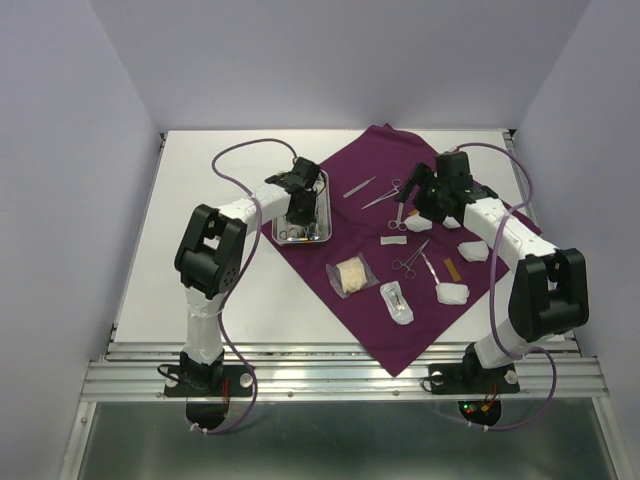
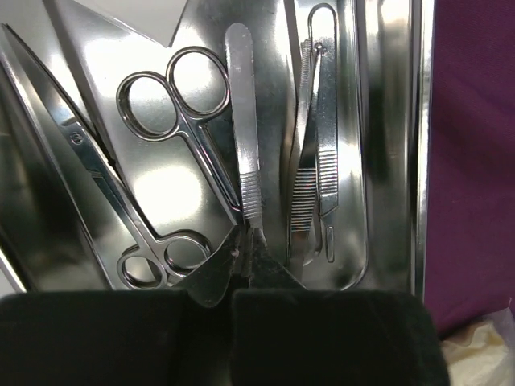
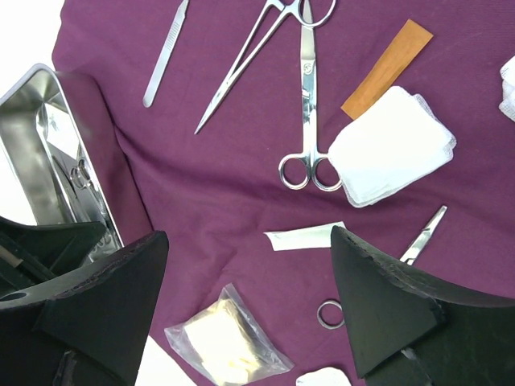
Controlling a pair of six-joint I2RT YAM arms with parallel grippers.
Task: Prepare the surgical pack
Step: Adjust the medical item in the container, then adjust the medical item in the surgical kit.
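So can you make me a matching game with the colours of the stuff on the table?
Things:
1. cloth
2. gauze pad
3. flat stick
4. tray

Colours:
A. orange-brown
B. shiny silver
C. white
D. purple

Right pairs: 1-D, 2-C, 3-A, 4-B.
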